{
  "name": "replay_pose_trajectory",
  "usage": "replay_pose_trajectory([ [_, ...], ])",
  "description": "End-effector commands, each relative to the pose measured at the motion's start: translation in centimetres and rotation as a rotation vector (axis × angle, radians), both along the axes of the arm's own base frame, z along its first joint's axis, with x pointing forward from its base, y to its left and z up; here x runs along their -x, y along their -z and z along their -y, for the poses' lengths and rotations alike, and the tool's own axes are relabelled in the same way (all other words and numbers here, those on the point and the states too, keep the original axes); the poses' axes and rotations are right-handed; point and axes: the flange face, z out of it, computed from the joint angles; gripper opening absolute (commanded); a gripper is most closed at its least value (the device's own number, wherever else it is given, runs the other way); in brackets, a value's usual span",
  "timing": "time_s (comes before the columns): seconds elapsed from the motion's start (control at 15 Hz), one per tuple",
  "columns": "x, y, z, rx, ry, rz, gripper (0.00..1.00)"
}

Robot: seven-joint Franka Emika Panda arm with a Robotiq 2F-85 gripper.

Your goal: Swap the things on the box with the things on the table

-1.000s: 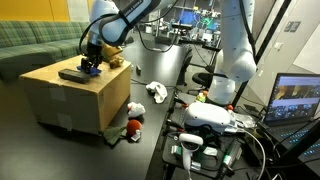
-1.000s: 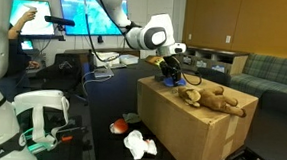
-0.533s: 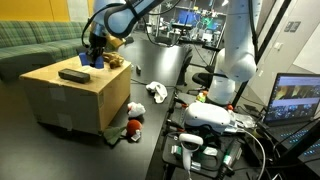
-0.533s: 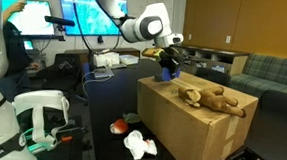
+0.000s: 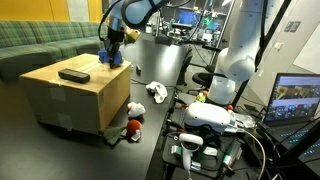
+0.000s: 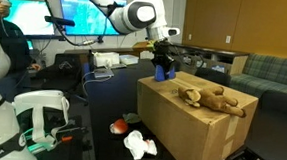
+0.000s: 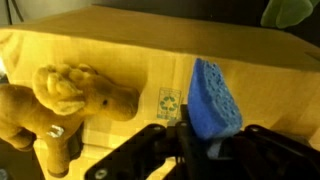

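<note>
My gripper (image 5: 112,52) is shut on a blue sponge (image 7: 213,100) and holds it above the edge of the cardboard box (image 5: 70,95); both also show in an exterior view, gripper (image 6: 163,69) and box (image 6: 186,128). A brown plush toy (image 6: 211,97) lies on the box top, seen in the wrist view (image 7: 62,105) too. A dark remote-like object (image 5: 73,75) lies on the box. On the table lie a white cloth (image 6: 140,144) and a red-and-white plush toy (image 5: 135,118).
A green sofa (image 5: 40,38) stands behind the box. A white robot base (image 5: 235,60) and a device with cables (image 5: 210,125) stand beside it. A laptop (image 5: 295,100) sits at the edge. Monitors (image 6: 87,14) and a person (image 6: 6,42) are at the back.
My gripper has lifted the blue sponge off the box top and carried it up and toward the box's edge near the items on the table.
</note>
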Motion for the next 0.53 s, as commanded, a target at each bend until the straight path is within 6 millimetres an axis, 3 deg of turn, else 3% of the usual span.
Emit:
replay_pose_trajectory([
  [0.0,4.8,0.0,2.6,0.03,0.0,-0.03,0.04],
  [0.47,12.6,4.4,5.4,0.051,0.059,-0.119,0.04],
])
